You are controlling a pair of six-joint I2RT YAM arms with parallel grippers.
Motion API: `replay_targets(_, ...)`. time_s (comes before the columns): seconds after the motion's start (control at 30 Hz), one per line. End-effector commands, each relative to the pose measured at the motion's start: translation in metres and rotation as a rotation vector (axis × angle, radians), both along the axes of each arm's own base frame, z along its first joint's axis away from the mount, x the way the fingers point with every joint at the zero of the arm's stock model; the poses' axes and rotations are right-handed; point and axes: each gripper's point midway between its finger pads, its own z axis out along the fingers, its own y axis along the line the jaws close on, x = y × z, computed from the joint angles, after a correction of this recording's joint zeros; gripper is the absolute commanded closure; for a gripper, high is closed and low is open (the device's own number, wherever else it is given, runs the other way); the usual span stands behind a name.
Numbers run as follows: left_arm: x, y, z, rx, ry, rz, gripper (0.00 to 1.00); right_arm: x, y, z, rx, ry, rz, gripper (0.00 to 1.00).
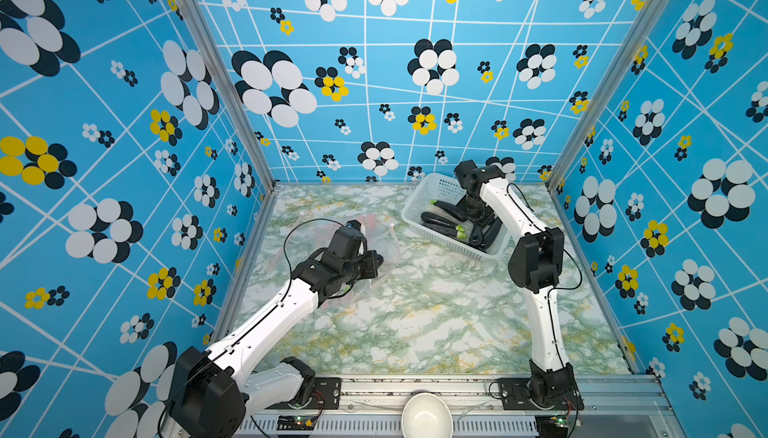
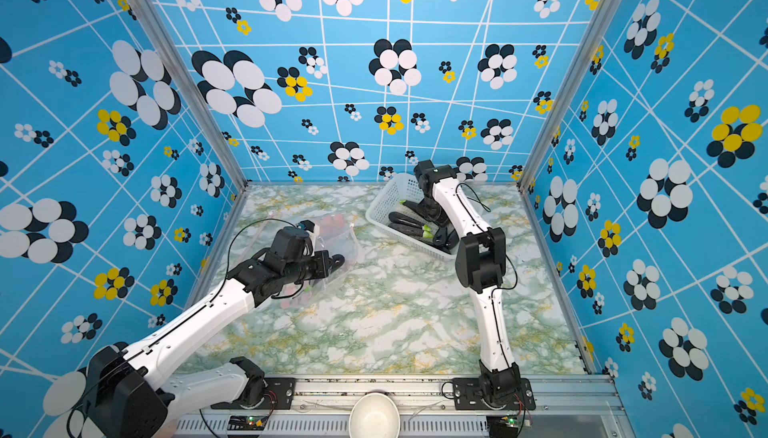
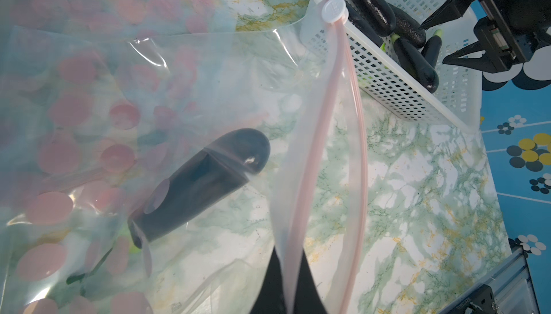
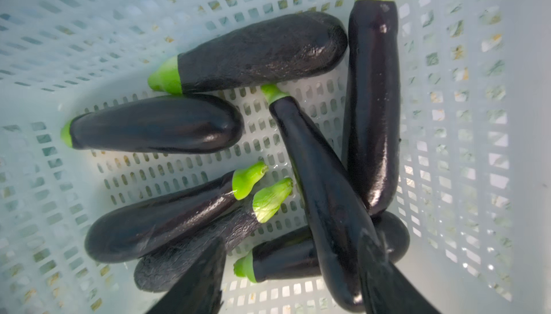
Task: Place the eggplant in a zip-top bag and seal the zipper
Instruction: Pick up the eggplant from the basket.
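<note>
A clear zip-top bag (image 3: 208,74) with pink dots lies on the marble table at the left. One dark eggplant (image 3: 202,178) rests inside it. My left gripper (image 3: 287,282) is shut on the bag's pink zipper strip (image 3: 316,148), whose white slider (image 3: 334,9) sits at the far end of the mouth, and the mouth gapes. In both top views the left gripper (image 1: 374,263) (image 2: 337,261) sits over the bag. My right gripper (image 4: 292,267) hangs open inside the white basket (image 4: 462,118), its fingers astride a short eggplant (image 4: 286,258), with a long one (image 4: 322,193) against one finger.
The basket (image 1: 419,194) stands tilted at the back right and holds several eggplants. A white bowl (image 1: 426,415) sits on the front rail between the arm bases. Patterned blue walls close in three sides of the table.
</note>
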Motion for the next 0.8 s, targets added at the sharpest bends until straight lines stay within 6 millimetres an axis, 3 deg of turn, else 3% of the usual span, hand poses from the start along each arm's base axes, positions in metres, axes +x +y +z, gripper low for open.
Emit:
replay_targets(0.0, 0.006, -0.001, 0.001, 0.014, -0.001, 0.006, 1.00, 0.003, -0.001, -0.011, 0.004, 0.017, -0.013, 0.29)
replay_targets(0.33, 0.011, -0.010, -0.005, 0.021, 0.023, -0.007, 1.00, -0.003, 0.002, -0.032, 0.031, 0.081, -0.012, 0.29)
replay_targets(0.77, 0.015, -0.020, -0.010, 0.016, 0.035, -0.024, 1.00, -0.014, 0.011, -0.056, 0.084, 0.140, 0.006, 0.20)
